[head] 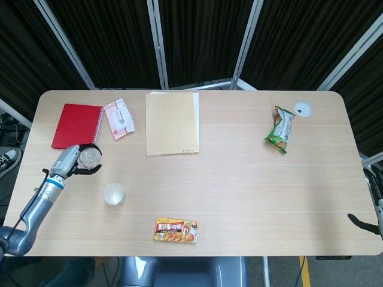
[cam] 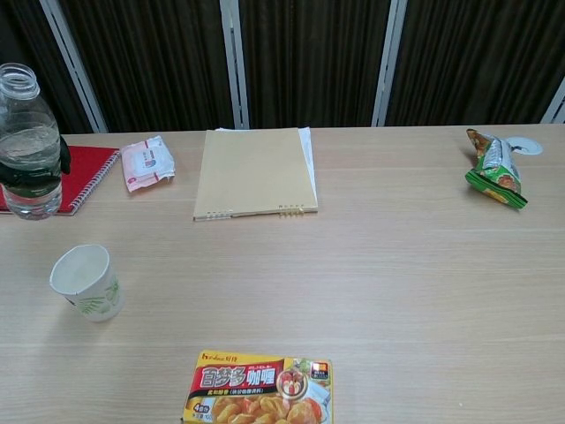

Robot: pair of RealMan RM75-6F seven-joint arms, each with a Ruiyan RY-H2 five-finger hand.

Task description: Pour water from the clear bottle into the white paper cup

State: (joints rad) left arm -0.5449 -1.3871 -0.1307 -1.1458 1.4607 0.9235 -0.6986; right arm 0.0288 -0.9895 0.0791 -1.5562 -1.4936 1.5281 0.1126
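My left hand (head: 75, 164) grips the clear bottle (head: 90, 158) near the table's left edge, beside the red notebook. In the chest view the bottle (cam: 28, 146) stands upright with no cap on, water in its lower part, and dark fingers (cam: 35, 174) wrap its middle. The white paper cup (head: 114, 194) stands upright in front of the bottle and to its right, apart from it; in the chest view the cup (cam: 86, 282) shows a green print. My right hand (head: 372, 203) sits at the far right edge off the table, fingers apart, holding nothing.
A red spiral notebook (head: 77, 126) lies behind the bottle, with a pink wipes pack (head: 118, 118) beside it. A tan folder (head: 171, 123) sits at the back centre, a curry box (head: 176, 230) near the front edge, a green snack bag (head: 280, 130) at the right.
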